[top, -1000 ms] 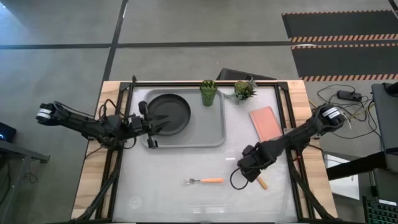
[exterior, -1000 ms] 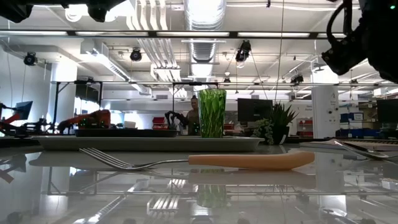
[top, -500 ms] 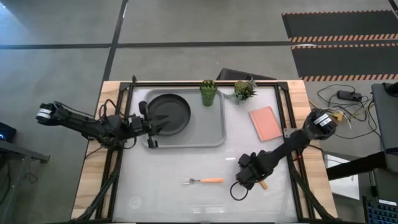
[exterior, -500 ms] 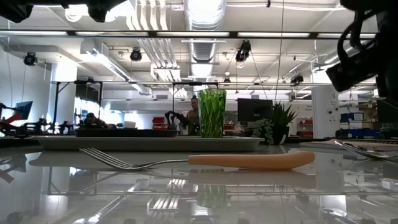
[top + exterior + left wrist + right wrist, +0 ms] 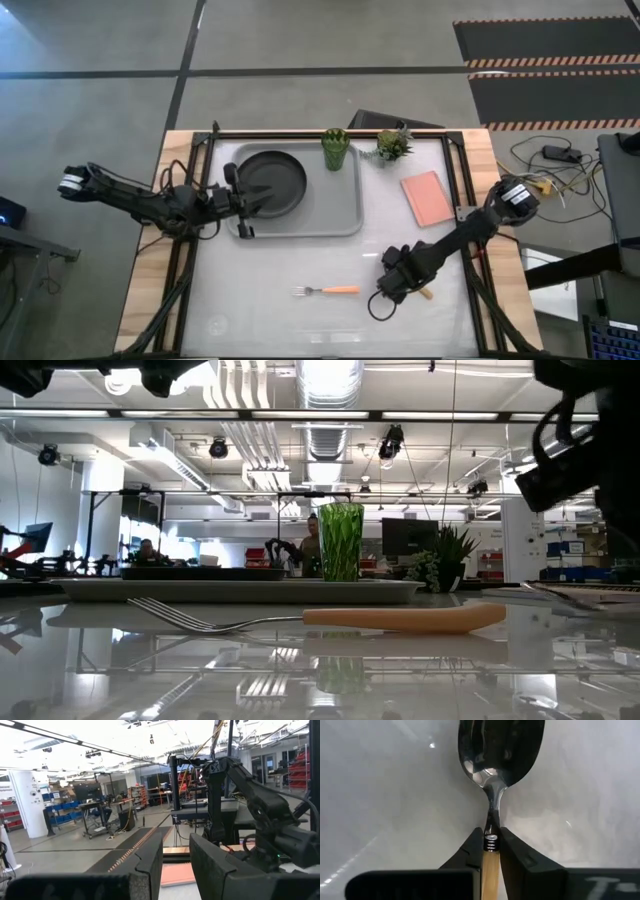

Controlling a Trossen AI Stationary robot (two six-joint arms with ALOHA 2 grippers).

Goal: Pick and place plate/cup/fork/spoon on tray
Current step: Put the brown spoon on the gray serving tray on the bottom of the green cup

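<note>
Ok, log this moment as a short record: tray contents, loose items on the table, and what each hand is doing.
on tray: plate, cup
loose on table: fork
right hand: fingers closed on the spoon where neck meets wooden handle, spoon on the table
left hand: over the plate, holding nothing visible
off task: potted plant, pink rectangle

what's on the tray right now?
On the tray: the plate and the cup. Left end effector overlaps the plate's edge, hiding part of it. Fork and spoon remain off it.
</note>
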